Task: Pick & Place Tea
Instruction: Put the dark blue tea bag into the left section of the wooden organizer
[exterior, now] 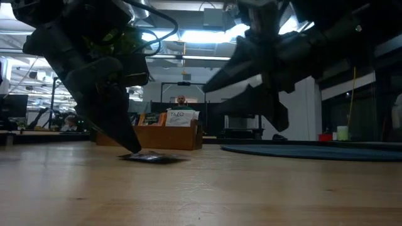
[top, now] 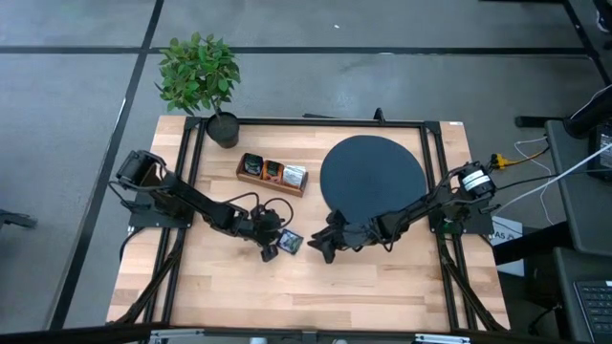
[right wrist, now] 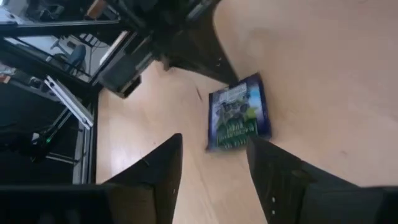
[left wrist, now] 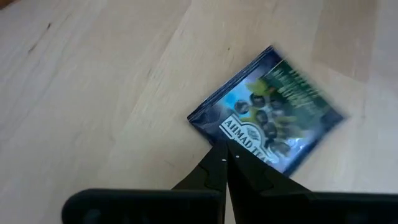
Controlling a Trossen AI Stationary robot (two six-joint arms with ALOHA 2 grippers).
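A dark blue tea sachet with green print (left wrist: 273, 115) lies flat on the wooden table (top: 382, 296), seen also in the high view (top: 291, 242), the low view (exterior: 152, 157) and the right wrist view (right wrist: 239, 115). My left gripper (left wrist: 226, 154) is shut, its tips at the sachet's near edge (top: 271, 249). My right gripper (right wrist: 214, 168) is open and hovers just right of the sachet (top: 322, 246), touching nothing. More sachets stand in the wooden tray (top: 273, 175). My left gripper has its shut fingertips (left wrist: 217, 163) on the sachet's printed edge (left wrist: 239, 134), near one corner. The fingers slant down from the table's left (exterior: 119, 129). The sachet rests flat on the table. Whether the edge is pinched between the tips or only pressed by them does not show.
A big black round disc (top: 373, 179) lies right of the tray, behind the right arm. A potted plant (top: 201, 76) stands at the far left corner. Black rails (top: 186, 162) run along the table's sides. Bare wood stretches toward the near edge. A person (exterior: 181, 100) shows far behind.
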